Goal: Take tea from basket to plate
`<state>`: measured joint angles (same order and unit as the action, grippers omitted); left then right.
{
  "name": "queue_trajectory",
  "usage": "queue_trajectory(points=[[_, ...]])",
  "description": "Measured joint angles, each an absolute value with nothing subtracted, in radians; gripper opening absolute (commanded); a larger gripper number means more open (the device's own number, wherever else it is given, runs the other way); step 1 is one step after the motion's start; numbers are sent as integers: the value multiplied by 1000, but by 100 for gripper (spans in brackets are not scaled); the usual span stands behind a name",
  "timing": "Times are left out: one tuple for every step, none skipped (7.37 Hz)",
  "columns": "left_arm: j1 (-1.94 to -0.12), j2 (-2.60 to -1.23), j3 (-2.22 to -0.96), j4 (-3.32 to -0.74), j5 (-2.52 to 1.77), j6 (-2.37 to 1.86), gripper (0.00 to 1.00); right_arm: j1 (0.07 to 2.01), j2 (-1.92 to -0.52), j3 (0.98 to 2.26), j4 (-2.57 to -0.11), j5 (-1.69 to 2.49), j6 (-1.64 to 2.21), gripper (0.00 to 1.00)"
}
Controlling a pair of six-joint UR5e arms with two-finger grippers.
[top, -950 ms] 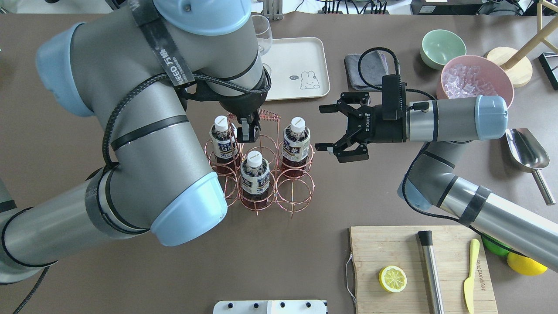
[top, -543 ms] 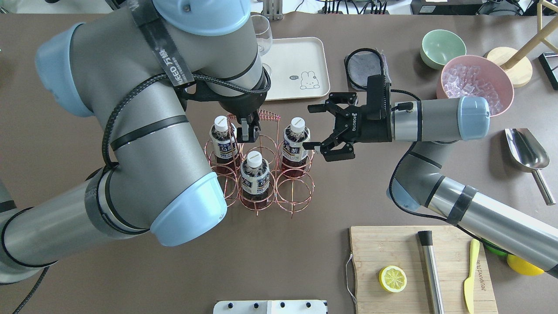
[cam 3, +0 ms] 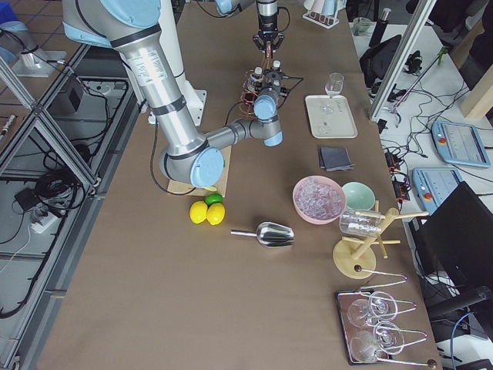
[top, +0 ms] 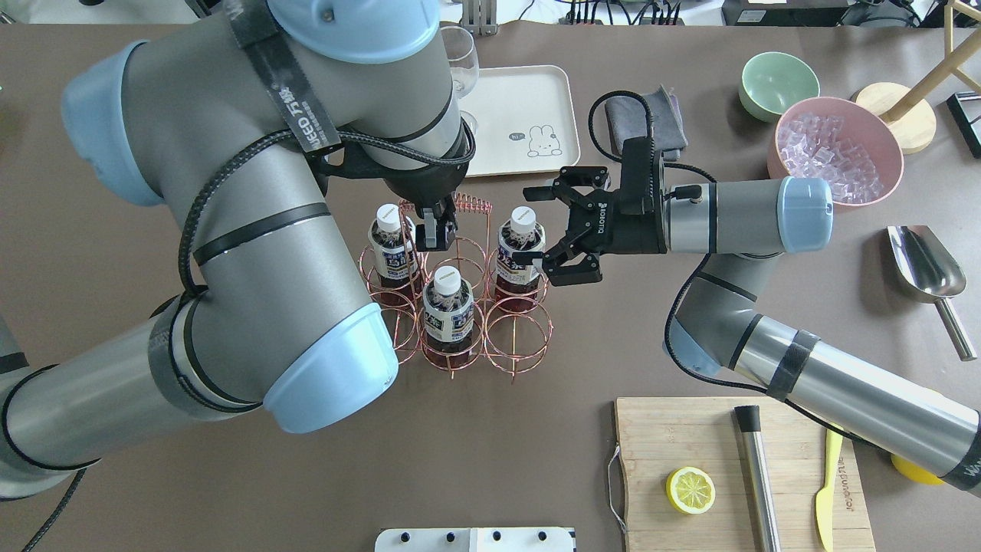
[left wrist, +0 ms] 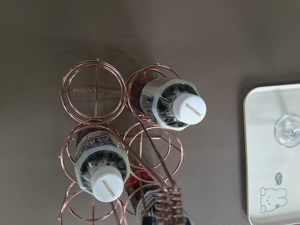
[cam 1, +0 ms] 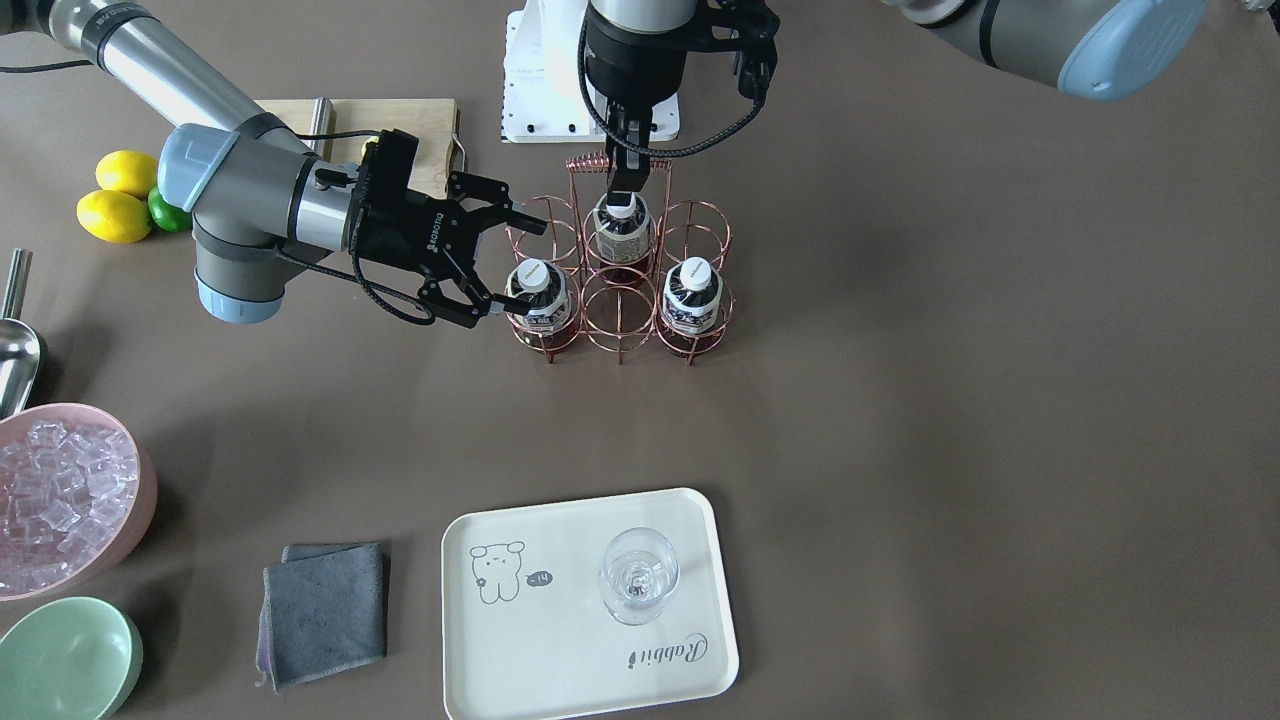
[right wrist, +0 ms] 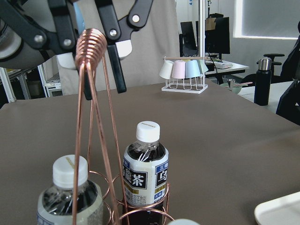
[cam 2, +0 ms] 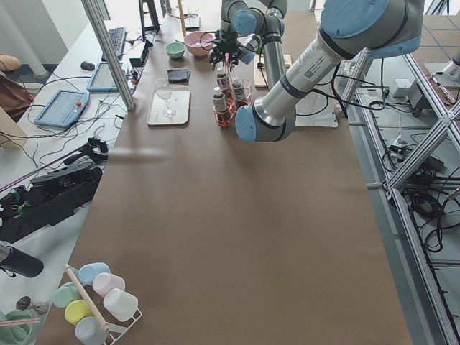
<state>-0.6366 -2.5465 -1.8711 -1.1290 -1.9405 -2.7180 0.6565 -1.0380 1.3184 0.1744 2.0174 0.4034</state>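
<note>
The tea (cam 1: pixel 537 300) stood in the basket (top: pixel 475 204), in the cell nearest the right gripper (top: pixel 527 225). A moment before, this gripper was well apart from it; now it had come in, fingers spread wide on both sides of the bottle, not closed. The grasp seemed near.

The left gripper (top: pixel 434 230) had narrow fingers at the basket handle; whether they pinched the wire I could not tell.

The basket held three bottles, with three cells empty. The plate (top: pixel 529 100) carried only a stemmed glass (cam 1: pixel 638 575). The pink bowl (top: pixel 889 157) held ice.
</note>
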Motion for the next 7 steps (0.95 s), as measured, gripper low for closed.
queue_trajectory(points=[[-637,-2546,-1871,-1129,-1940,-2718,0,653,-1035,1317,174,2014,403,90],[-637,-2546,-1871,-1129,-1941,-2718,0,651,-1035,1316,173,2012,404,87],[-637,-2546,-1872,-1129,-1940,-2718,0,650,-1035,1315,172,2010,404,86],[-637,-2546,-1873,-1129,-1940,-2718,0,649,-1035,1312,172,2006,405,87],[-638,-2546,-1874,-1129,-1940,-2718,0,650,-1036,1309,172,2001,405,87],[-638,-2545,-1874,-1129,-1941,-2718,0,652,-1037,1306,172,1995,406,86],[-638,-2545,-1875,-1129,-1941,-2718,0,654,-1036,1303,171,1992,407,77]])
